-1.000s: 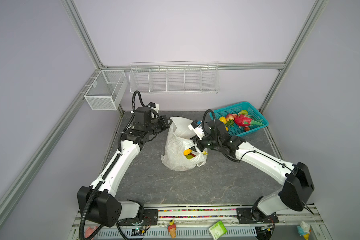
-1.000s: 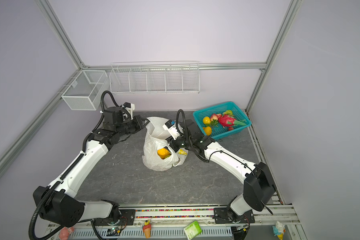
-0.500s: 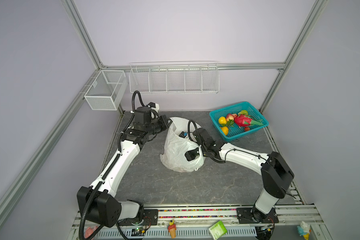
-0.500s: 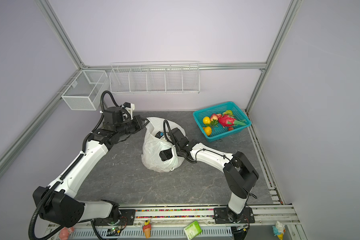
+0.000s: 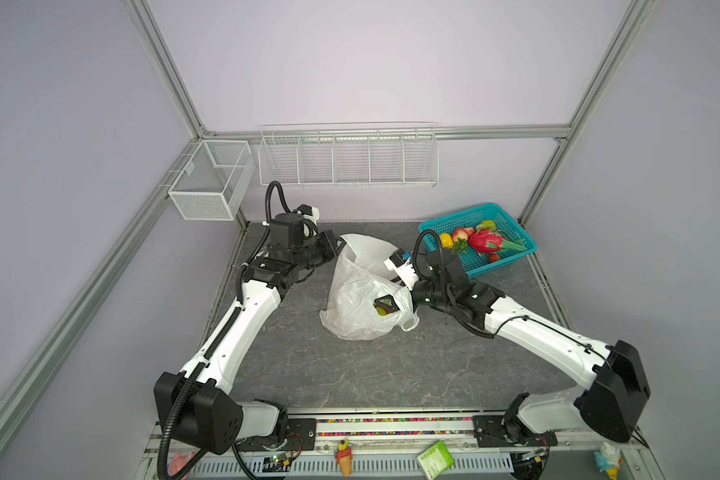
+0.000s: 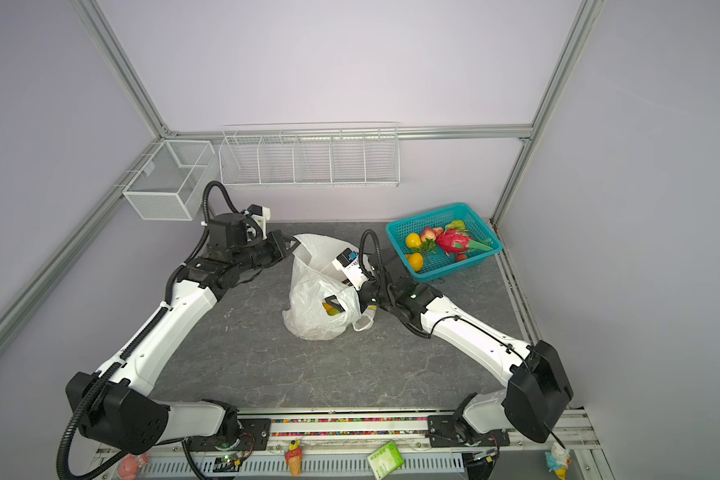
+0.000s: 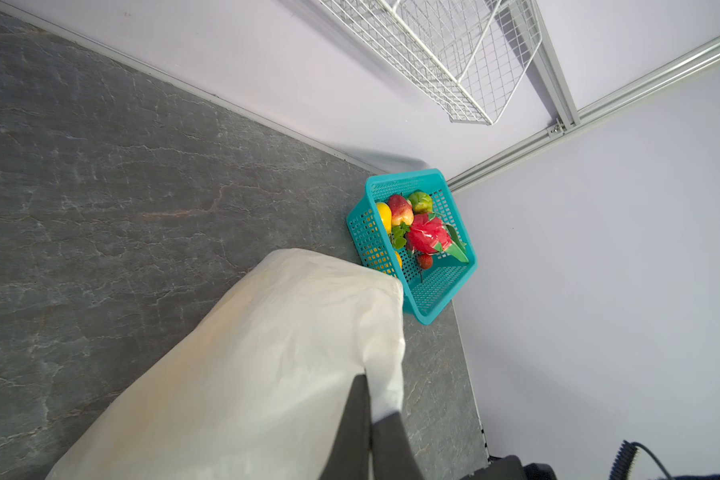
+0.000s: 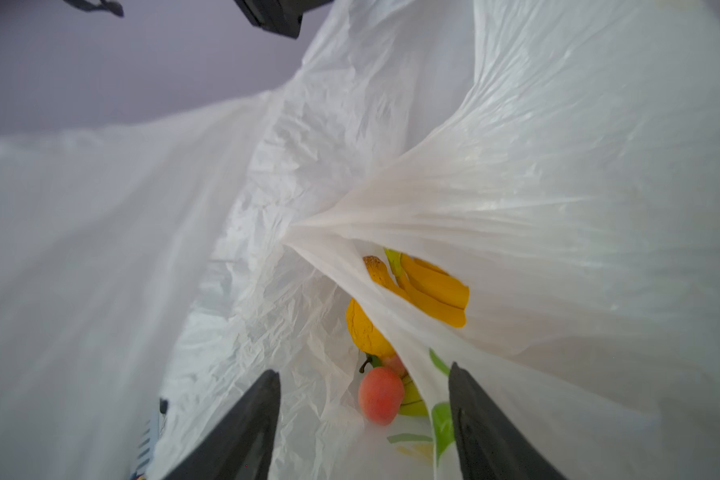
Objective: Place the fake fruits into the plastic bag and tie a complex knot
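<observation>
My left claw (image 5: 337, 248) clenched the rim of the plastic bag (image 5: 358, 291) (standing tall, mouth upward); my right claw (image 8: 363, 369) sat released inside it.

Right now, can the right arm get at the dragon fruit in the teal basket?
Probably yes. The dragon fruit lies uncovered on top in the basket, close beside that arm. The open right gripper would first have to back out of the plastic bag.

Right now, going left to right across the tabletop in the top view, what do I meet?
In order: left claw, shut on the bag's rim → plastic bag → teal basket with fake fruits. The right claw sits in the bag's mouth, so it is left unplaced.
</observation>
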Tool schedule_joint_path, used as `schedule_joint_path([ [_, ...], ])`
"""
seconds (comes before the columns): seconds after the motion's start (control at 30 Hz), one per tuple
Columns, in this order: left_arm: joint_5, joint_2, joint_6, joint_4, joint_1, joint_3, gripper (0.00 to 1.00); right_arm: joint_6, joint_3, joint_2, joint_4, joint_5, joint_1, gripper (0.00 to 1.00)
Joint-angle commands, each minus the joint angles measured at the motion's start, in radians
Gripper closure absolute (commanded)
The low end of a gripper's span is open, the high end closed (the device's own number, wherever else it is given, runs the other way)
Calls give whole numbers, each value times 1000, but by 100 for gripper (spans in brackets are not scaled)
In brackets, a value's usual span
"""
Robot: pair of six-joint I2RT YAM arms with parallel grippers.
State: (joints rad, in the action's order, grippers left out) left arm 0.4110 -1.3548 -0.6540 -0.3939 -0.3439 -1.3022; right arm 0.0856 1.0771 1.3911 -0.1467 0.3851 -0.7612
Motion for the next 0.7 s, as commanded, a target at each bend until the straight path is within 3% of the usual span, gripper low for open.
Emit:
schedule_joint_path([
  [0.0,-25,-27,-10,-25,-32,-65,100,33,-60,-7,47,43,-46,38],
  [0.2,-80,-101,-53,-5,-38,-121,100,89,-72,-7,196,31,-137,43],
  [0.33,-79,-202,-23,-35,-38,-225,98,99,-21,30,193,-35,-161,42],
  [0.53,-195,-217,141,-172,-36,-338,64,12,-12,7,56,-318,-158,30],
  [0.57,-234,-188,166,-174,-36,-321,56,-7,-14,3,38,-346,-156,30],
  [0.67,-349,-88,227,-171,-35,-256,19,-26,-17,-1,11,-367,-145,29],
])
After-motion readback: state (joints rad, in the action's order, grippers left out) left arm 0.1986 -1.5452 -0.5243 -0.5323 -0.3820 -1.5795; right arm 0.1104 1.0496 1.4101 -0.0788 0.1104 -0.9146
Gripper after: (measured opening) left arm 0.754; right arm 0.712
